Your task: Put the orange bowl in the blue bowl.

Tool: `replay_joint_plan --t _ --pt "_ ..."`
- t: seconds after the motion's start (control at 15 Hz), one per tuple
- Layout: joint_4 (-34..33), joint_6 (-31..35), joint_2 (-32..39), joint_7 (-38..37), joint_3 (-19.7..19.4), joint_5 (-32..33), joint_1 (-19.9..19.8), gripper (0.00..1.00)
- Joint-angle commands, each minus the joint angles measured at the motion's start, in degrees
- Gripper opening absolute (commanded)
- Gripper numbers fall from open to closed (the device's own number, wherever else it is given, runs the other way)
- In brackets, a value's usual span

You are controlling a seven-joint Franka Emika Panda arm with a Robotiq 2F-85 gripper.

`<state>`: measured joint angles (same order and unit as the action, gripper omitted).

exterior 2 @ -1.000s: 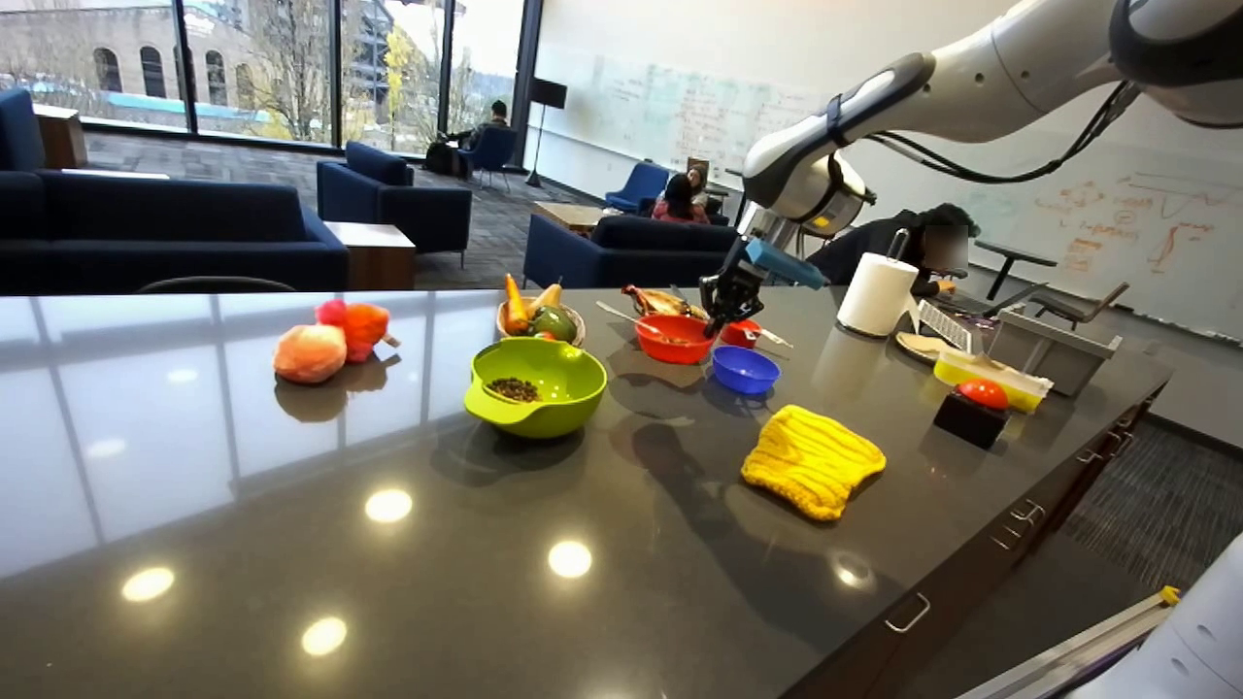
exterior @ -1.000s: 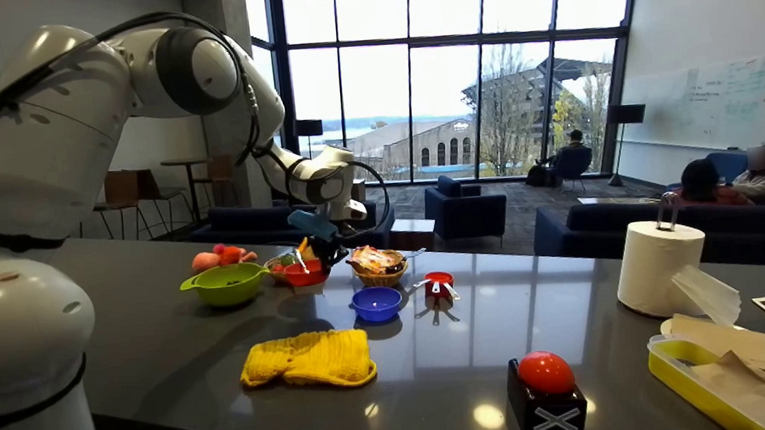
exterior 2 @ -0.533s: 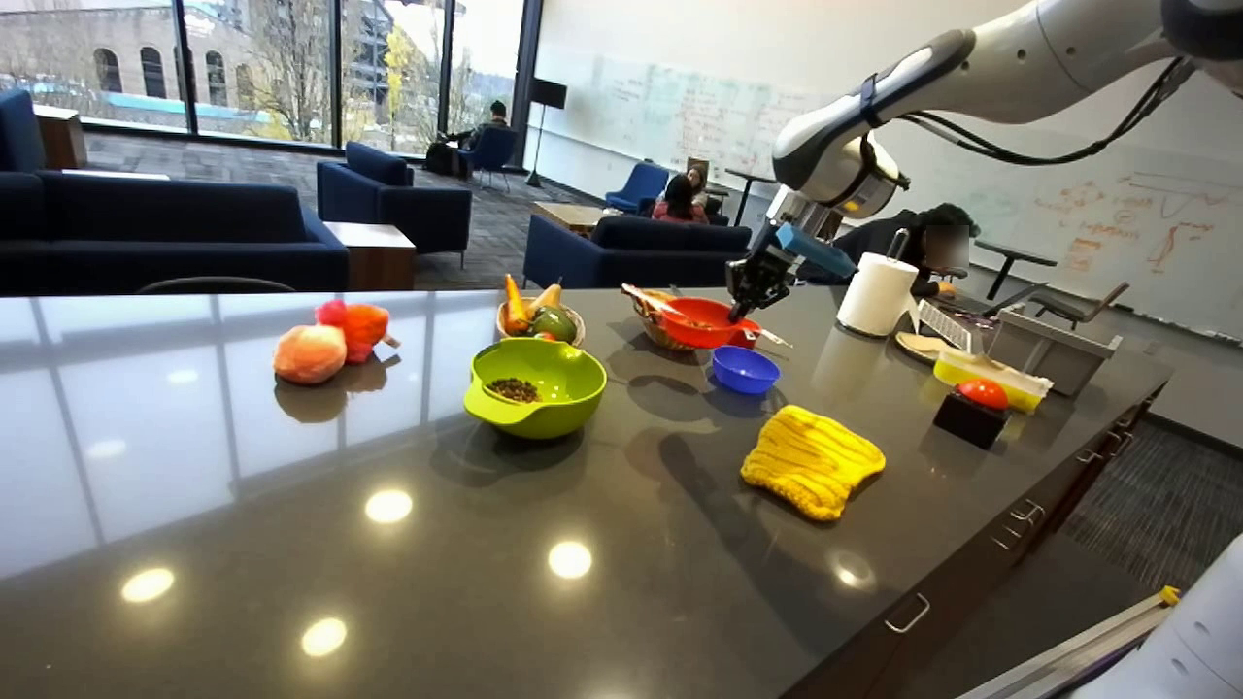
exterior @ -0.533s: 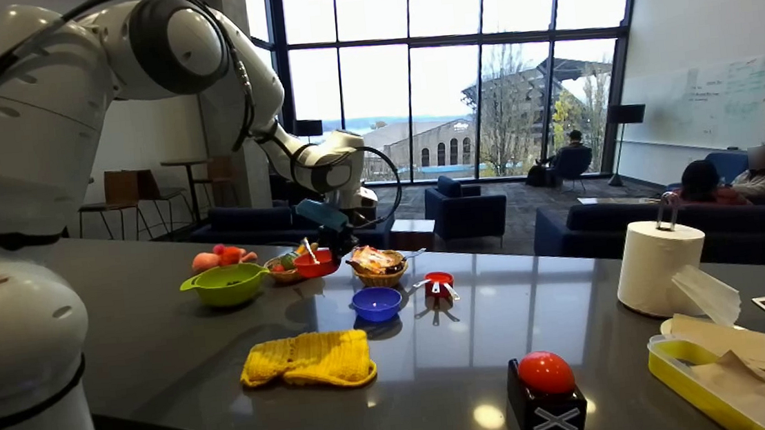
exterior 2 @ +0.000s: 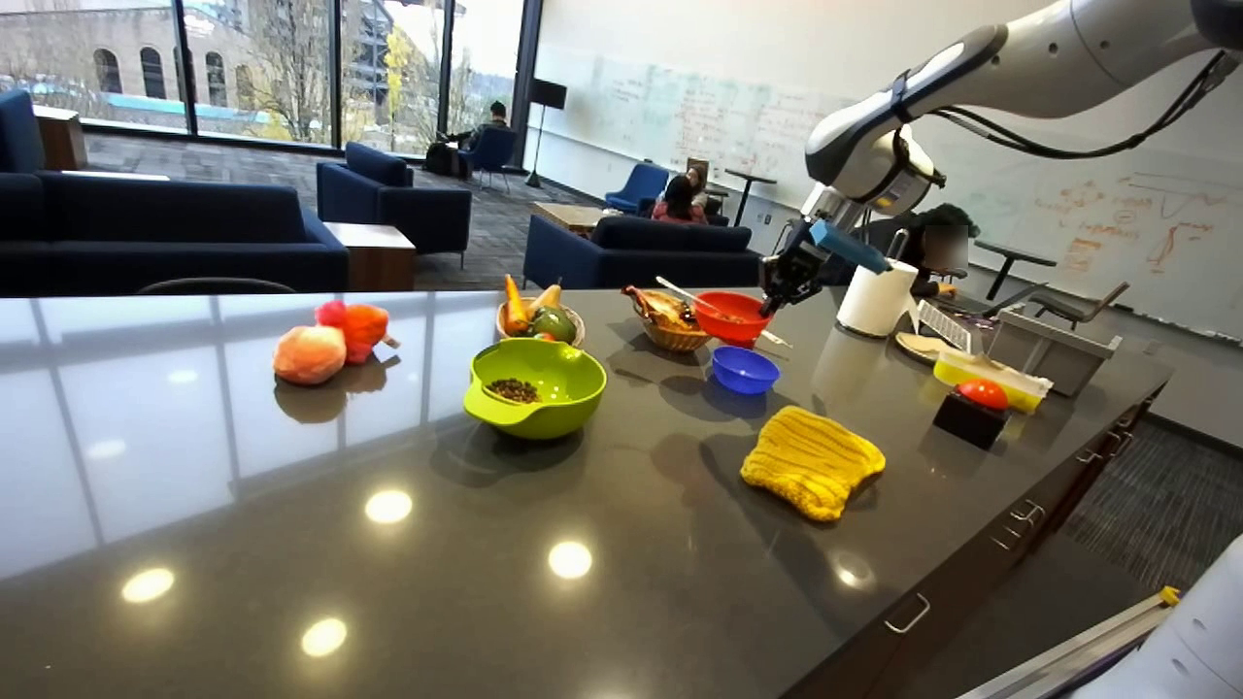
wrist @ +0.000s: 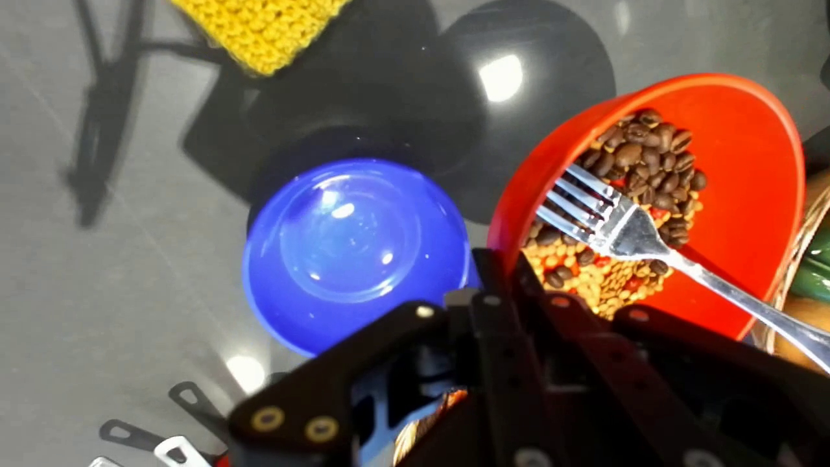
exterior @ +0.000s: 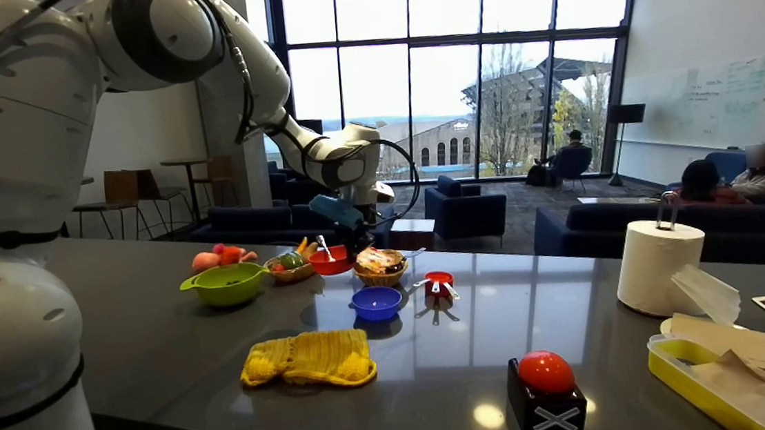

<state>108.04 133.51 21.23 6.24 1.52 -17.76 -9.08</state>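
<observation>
The orange bowl (exterior: 330,263) is a red-orange bowl that holds coffee beans, yellow grains and a metal fork (wrist: 639,237). It is raised above the counter and tilted in the wrist view (wrist: 739,168). My gripper (wrist: 507,269) is shut on its rim, one finger inside and one outside. The gripper also shows in both exterior views (exterior: 356,245) (exterior 2: 774,301). The blue bowl (exterior: 377,304) stands upright on the counter; its inside shows only bright spots in the wrist view (wrist: 350,240). In an exterior view, the orange bowl (exterior 2: 732,320) appears just behind and above the blue bowl (exterior 2: 746,371).
A basket with food (exterior: 381,267) stands close behind the blue bowl. Red measuring cups (exterior: 439,283) lie beside it. A yellow cloth (exterior 2: 814,461) lies in front. A lime-green bowl (exterior 2: 544,388), a vegetable basket (exterior 2: 546,316) and a paper towel roll (exterior: 660,267) are on the counter.
My gripper has moved to the right in both exterior views, carrying the orange bowl with its fork. The bowl has risen slightly. The blue bowl has not moved.
</observation>
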Motion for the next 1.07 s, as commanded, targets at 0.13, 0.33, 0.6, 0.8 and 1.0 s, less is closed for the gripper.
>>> replay_joint_plan --t 0.13,0.33,0.6,0.8,1.0 --pt "0.12 0.13 -1.03 1.26 -1.23 -1.98 -1.34 0.01" --pt "-0.82 0.07 -0.26 0.92 -1.75 -2.07 -1.80 0.01" --pt "-1.52 0.13 0.58 0.25 -2.49 -1.92 -2.18 0.01" --pt "-1.71 0.36 1.32 -0.89 -3.43 -1.04 -2.11 0.01" --pt "-2.27 0.39 2.48 -1.66 -4.12 -0.88 -2.20 0.01"
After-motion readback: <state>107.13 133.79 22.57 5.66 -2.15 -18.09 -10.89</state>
